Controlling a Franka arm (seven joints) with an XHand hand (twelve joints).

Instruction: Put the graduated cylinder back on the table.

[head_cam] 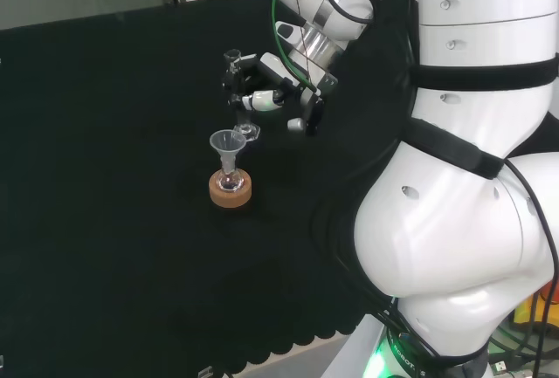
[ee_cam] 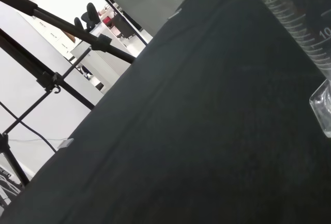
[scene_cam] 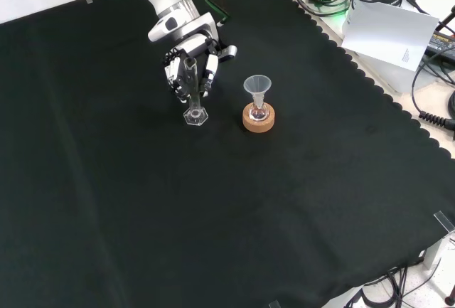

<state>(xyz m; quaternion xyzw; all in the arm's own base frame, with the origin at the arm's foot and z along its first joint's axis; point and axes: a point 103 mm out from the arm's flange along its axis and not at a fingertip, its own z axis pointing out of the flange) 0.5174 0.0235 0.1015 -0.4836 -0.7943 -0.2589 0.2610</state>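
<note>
The hand has its fingers curled round the graduated cylinder, gripping the clear tube on its upper part. In the front view the hand comes in from the top and the cylinder hangs below it — upright, its hexagonal foot at the black cloth; whether the foot touches the cloth or hovers just over it cannot be told. In the head view the hand sits left of the arm's white links, with the cylinder at its left side and the foot low down next to the funnel's rim.

Taking the cork ring as the landmark: the cylinder stands near it, to its left in the front view and just behind it in the head view, apart from it. On the cork ring rests a small round flask, and a clear funnel stands in the flask's neck, upright.

The wrist view shows the cylinder's graduated wall close by, with a corner of its foot — and the cloth stretching away behind.
</note>
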